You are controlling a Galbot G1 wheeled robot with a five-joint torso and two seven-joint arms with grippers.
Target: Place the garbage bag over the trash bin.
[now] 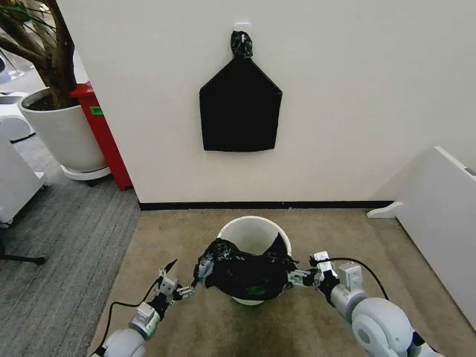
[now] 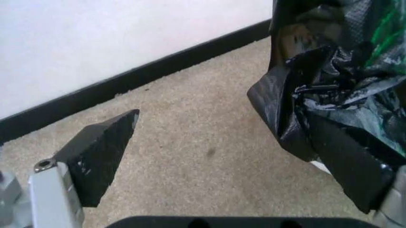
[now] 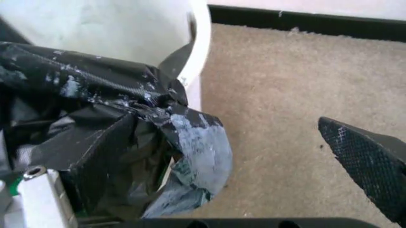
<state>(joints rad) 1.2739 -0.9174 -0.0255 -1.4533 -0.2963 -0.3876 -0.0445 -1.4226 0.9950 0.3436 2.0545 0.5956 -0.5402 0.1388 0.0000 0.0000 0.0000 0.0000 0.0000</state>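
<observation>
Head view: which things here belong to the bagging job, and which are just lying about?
Job:
- garbage bag, draped over the bin's near rim
- trash bin, on the carpet
- left gripper, open, at the bag's left edge
- right gripper, open, at the bag's right edge

Lying about:
- flat black bag hanging on the wall
- plant pot
- red cabinet

From the head we look forward and down, from some way off, at the trash bin [image 1: 254, 232] before the wall. Our two wrist cameras sit close beside it, one on either side, sharing the garbage bag [image 1: 245, 271] and carpet [image 1: 327, 238].
</observation>
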